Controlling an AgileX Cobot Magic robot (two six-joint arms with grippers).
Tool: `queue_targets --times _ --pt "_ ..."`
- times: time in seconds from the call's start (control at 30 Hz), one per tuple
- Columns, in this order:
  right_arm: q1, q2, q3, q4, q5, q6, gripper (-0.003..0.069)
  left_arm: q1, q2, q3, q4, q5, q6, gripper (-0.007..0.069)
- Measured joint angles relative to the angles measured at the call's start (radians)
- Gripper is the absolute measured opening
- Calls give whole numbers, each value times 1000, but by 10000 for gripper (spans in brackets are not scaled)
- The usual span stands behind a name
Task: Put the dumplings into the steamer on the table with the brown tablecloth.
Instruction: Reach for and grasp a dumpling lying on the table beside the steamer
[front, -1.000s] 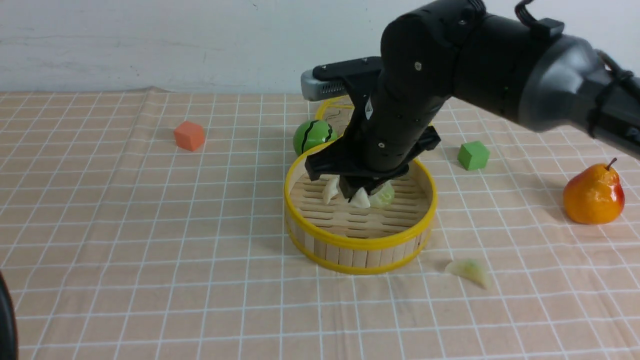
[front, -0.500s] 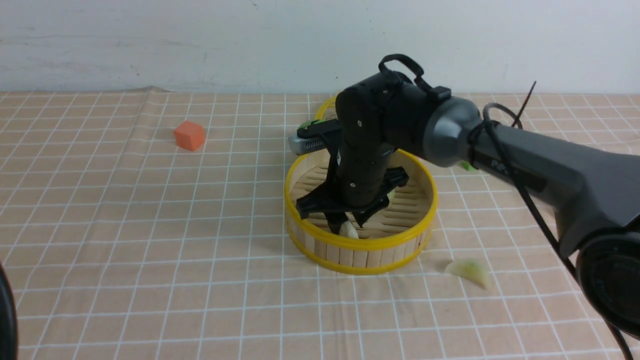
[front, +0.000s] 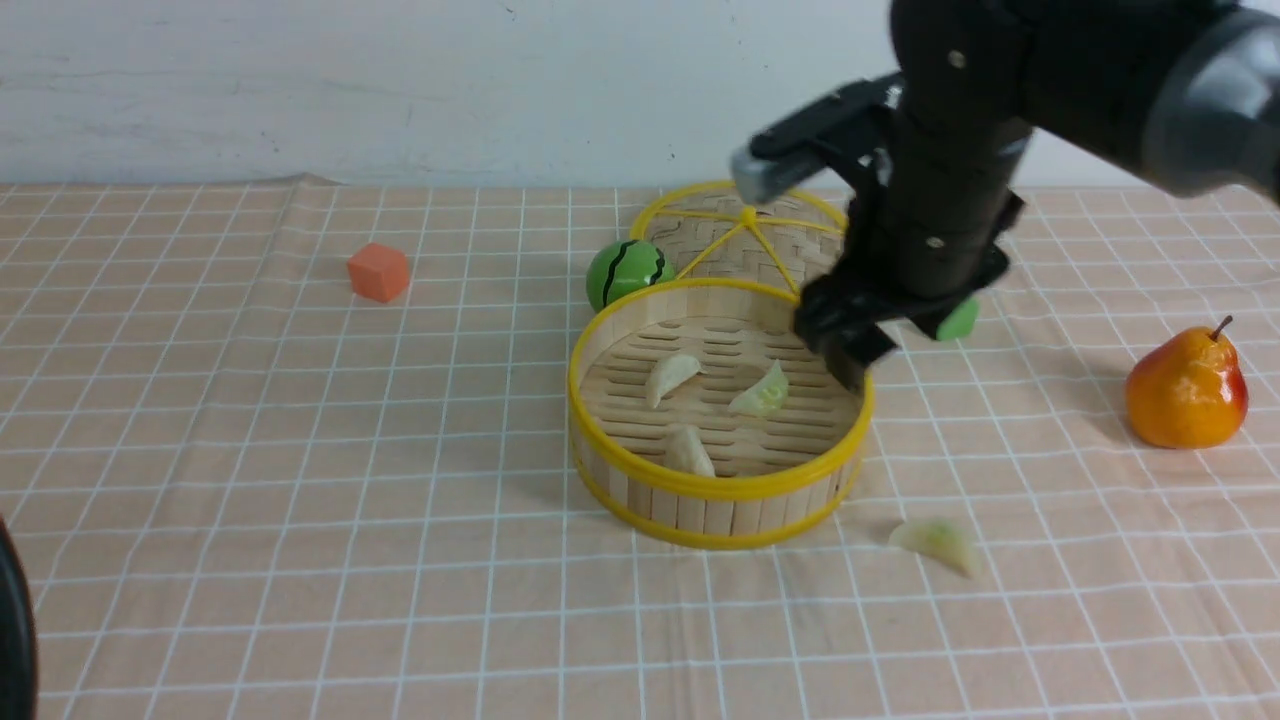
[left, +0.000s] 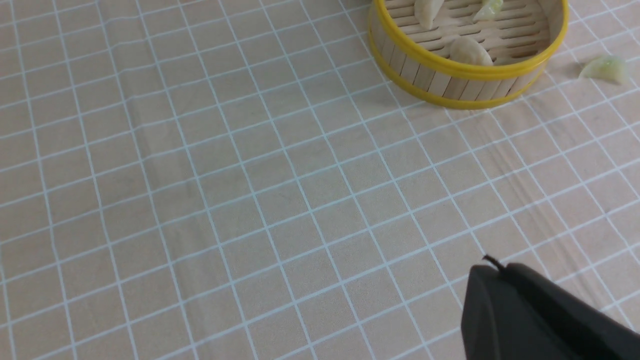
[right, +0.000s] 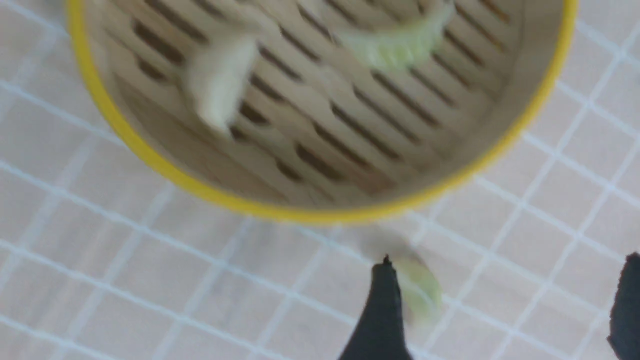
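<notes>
Three dumplings (front: 672, 377) sit on the slat floor of the steamer (front: 720, 492): that cream one back left, a green-tinted dumpling (front: 762, 392) to its right, and a second cream dumpling (front: 690, 450) close to the near wall. All three lie apart from each other. The fourth dumpling (front: 938, 543) (pale, greenish) lies outside on the brown tablecloth (front: 300, 450), near the steamer's front right and not touching it.

Right gripper (right: 502, 310): its wrist cam shows two black fingers (right: 382, 320) spread wide, with cloth and part of the fourth dumpling between them. The same cam catches the fourth dumpling half tucked behind one fingertip, just outside the steamer rim. That picture is blurred, so I can't tell how high the tips are above it. The front cam adds what the wrist cam can't: the gripper is raised over the steamer's far right rim and hides part of a green cube (front: 960, 320).

Left gripper (left: 500, 295): only a dark lump at the frame edge in its own cam, jaws together, over bare cloth well apart from the steamer.

Front cam only:
- woven lid (front: 745, 235), flat behind the steamer
- toy watermelon (front: 625, 272), beside the lid
- orange cube (front: 379, 271), far left
- pear (front: 1187, 390), far right
</notes>
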Motion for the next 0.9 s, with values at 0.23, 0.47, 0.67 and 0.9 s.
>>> queue_targets --times 0.23,0.47,0.67,0.9 --pt "-132 -41 242 53 -125 -59 517 0 1 0 -5 -1 0 -14" --pt "-138 57 268 164 -277 -314 516 0 26 0 -18 1 0 -13" --pt "-129 128 269 198 -250 -410 503 0 45 0 -38 1 0 -13" --pt "-128 135 274 198 -252 -413 267 0 54 0 -45 0 0 -13"
